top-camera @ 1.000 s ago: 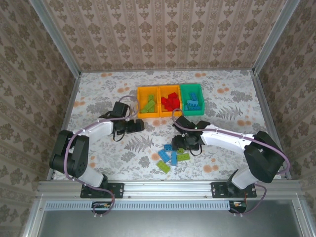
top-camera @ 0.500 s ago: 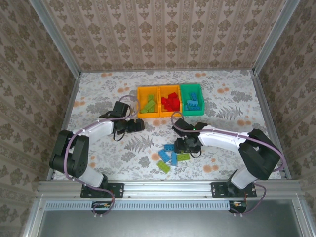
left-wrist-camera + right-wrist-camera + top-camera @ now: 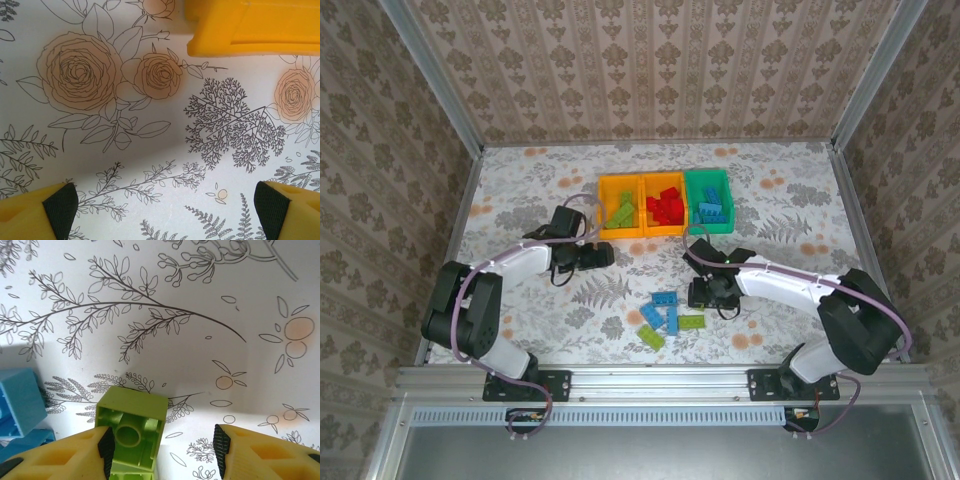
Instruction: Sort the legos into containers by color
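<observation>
Sorting looks mostly done: green, red and blue legos (image 3: 665,208) sit in the three bins (image 3: 663,178) at upper centre, while a handful (blue and lime) lie loose on the tabletop (image 3: 520,190). Right hand (image 3: 163,446), half-open, straddles a lime brick (image 3: 131,432); left hand (image 3: 165,205) gapes wide, empty, beside the orange bin (image 3: 250,30).

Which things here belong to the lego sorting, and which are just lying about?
Job: loose legos; lime green lego; left orange bin; middle orange bin; green bin.
Just surroundings: floral tablecloth; wallpapered walls; aluminium frame.
</observation>
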Robot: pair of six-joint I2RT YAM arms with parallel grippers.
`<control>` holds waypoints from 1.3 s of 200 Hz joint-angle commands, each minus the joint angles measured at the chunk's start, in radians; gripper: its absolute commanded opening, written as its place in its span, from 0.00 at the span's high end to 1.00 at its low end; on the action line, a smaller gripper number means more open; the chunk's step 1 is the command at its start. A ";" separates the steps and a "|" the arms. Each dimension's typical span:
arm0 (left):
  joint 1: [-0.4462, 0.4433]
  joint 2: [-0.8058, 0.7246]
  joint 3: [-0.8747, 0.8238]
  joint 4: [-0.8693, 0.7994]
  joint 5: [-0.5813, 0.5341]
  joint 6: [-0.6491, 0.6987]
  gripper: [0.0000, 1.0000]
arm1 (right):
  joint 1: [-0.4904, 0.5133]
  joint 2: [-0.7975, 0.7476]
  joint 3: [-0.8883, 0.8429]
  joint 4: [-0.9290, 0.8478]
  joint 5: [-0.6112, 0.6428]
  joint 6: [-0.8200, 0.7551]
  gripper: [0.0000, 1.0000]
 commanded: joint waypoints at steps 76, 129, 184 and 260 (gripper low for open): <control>-0.013 0.022 0.029 0.011 0.003 0.018 0.05 | 0.032 -0.004 -0.028 0.025 -0.002 0.128 0.36; -0.015 0.015 0.023 0.008 -0.004 0.019 0.05 | 0.034 0.099 0.013 0.034 -0.020 0.127 0.40; -0.016 0.019 0.025 0.005 -0.008 0.024 0.05 | 0.033 0.075 0.032 -0.003 0.027 0.094 0.62; -0.018 0.015 0.026 -0.001 -0.020 0.021 0.05 | 0.032 0.197 0.396 -0.073 0.076 -0.133 0.72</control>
